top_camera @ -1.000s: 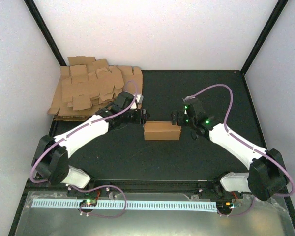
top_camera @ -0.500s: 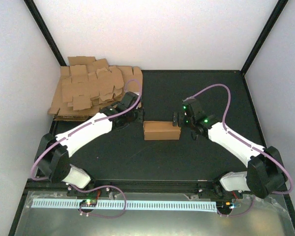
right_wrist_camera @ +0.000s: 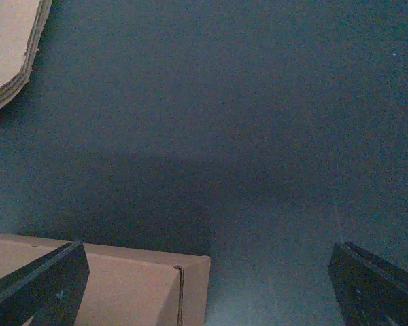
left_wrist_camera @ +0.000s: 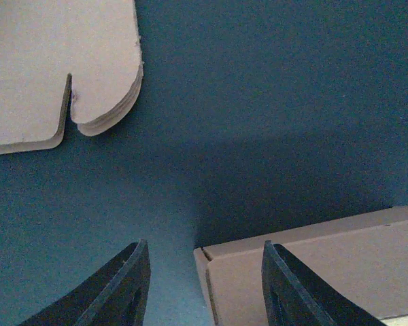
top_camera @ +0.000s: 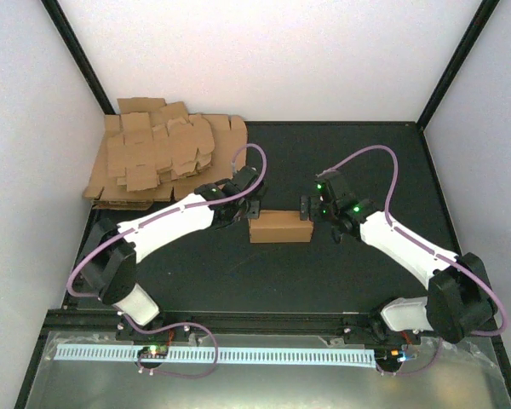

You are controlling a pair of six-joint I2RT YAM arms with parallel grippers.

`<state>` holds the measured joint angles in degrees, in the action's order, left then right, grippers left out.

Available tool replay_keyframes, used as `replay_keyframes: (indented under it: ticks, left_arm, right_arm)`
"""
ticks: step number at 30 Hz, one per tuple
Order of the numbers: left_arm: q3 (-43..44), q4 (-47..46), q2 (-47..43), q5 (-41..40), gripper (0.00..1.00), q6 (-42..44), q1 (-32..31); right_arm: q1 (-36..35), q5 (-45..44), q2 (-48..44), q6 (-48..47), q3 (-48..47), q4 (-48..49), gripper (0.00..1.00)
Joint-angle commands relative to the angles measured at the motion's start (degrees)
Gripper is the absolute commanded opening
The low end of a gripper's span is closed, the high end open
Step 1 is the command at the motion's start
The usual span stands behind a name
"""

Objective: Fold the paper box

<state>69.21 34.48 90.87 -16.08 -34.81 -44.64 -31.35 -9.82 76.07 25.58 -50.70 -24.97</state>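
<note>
Counter (top_camera: 238, 273): black, carries everything.
Sheet pile (top_camera: 153, 158): brown cardboard, ahead and left of the left pincer (left_wrist_camera: 204, 272).
Paper box (top_camera: 280, 227): plain brown carton, lying between both pincers.
Left pincer: fingers apart, over the box's left end.
Right pincer (right_wrist_camera: 207, 272): fingers spread wide, at the box's right end.

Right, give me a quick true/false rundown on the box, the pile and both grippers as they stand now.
1. The paper box is a flat sheet. False: it is a folded oblong carton.
2. The left gripper and right gripper are both open. True.
3. The pile of cardboard sheets lies back left of the paper box. True.
4. The left gripper grips a sheet from the pile. False: it holds nothing, at the paper box's left end.
</note>
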Motion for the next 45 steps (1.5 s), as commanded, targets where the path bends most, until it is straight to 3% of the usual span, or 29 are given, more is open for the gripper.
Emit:
replay_keyframes:
  ticks: [1,17,32,38,45]
  left_arm:
    - [-0.21,1.34,0.14,-0.74,0.47,-1.87,-0.22]
    - [-10.31,-5.28,-4.20,-7.58,0.48,-10.24,-5.37]
    - [-13.39,-6.49,-1.57,-12.46,0.49,-15.72,-11.16]
    - [-13.11,-5.73,0.71,-14.85,0.50,-17.21,-13.80]
    - [-12.69,-4.37,1.51,-17.19,0.51,-17.56,-14.51]
  right_arm:
    - [0.33,-0.47,0.17,-0.91,-0.78,-0.96,0.99]
    - [-0.29,-1.49,-2.90,1.63,7.59,5.69,0.99]
    - [-0.29,1.08,-3.35,5.09,19.60,20.41,0.99]
    - [-0.29,2.05,-5.72,4.81,22.28,22.89,0.99]
    - [-0.16,2.33,-8.80,2.27,18.52,18.78,1.00]
